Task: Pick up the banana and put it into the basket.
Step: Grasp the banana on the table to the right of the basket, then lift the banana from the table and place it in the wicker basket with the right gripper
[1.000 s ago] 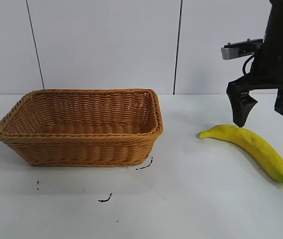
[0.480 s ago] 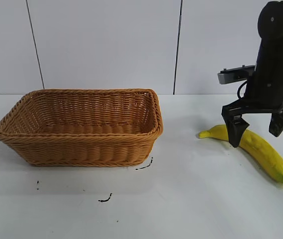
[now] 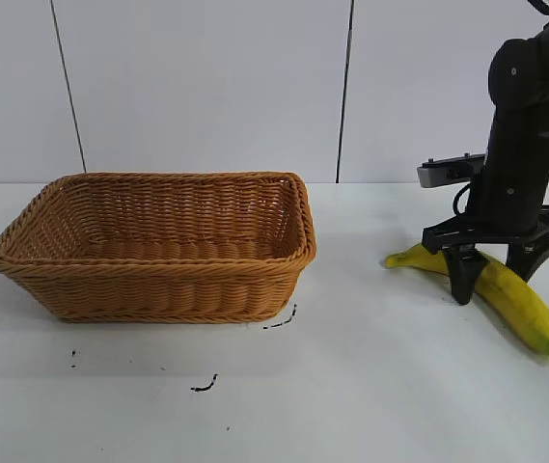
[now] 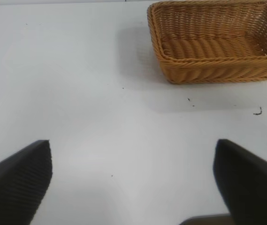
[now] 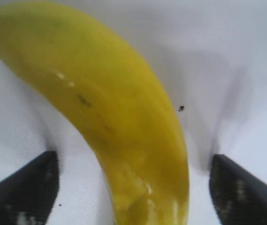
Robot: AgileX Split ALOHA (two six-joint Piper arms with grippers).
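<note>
The yellow banana (image 3: 522, 306) lies on the white table at the right, curved, with a greenish tip toward the front. My right gripper (image 3: 491, 278) is down at the table, open, its two black fingers straddling the banana's middle with a gap on each side. The right wrist view shows the banana (image 5: 114, 112) between the two fingertips (image 5: 23, 187). The tan-orange wicker basket (image 3: 158, 289) stands at the left, with nothing in it; it also shows in the left wrist view (image 4: 208, 70). My left gripper (image 4: 133, 178) is open over bare table, out of the exterior view.
Small black marks (image 3: 205, 386) dot the table in front of the basket. A white panelled wall stands behind the table.
My right gripper has come down from above the banana to table level, its fingers now on either side of the banana. The banana and the basket have not moved.
</note>
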